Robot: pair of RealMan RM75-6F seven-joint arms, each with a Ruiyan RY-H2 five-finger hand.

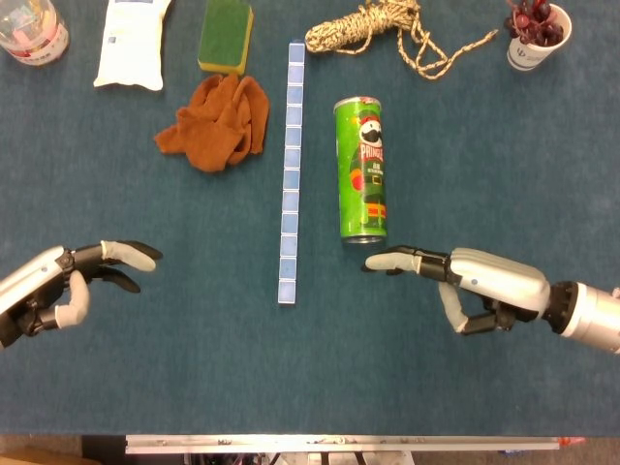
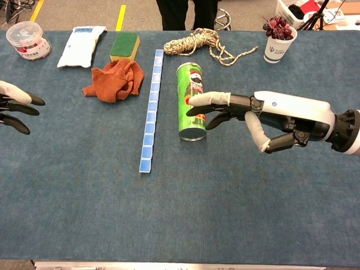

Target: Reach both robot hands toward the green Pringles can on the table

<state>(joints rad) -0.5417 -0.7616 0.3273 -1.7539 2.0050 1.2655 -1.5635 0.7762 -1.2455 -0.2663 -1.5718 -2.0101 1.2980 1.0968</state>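
Note:
The green Pringles can [image 1: 361,170] lies on its side on the blue table, its metal end toward me; the chest view shows the can [image 2: 190,95] too. My right hand [image 1: 475,283] is just short of that near end, fingers stretched toward it and not touching, holding nothing. In the chest view the right hand [image 2: 278,114] overlaps the can's right side. My left hand [image 1: 70,279] hovers far off at the left edge with fingers spread and empty; only the left hand's fingertips [image 2: 21,101] show in the chest view.
A strip of light blue tiles [image 1: 290,174] runs left of the can. An orange cloth [image 1: 215,121], a green sponge [image 1: 225,34], a white pouch [image 1: 132,44], a plastic jar [image 1: 29,29], a rope coil [image 1: 387,29] and a cup of grapes [image 1: 536,34] lie farther back.

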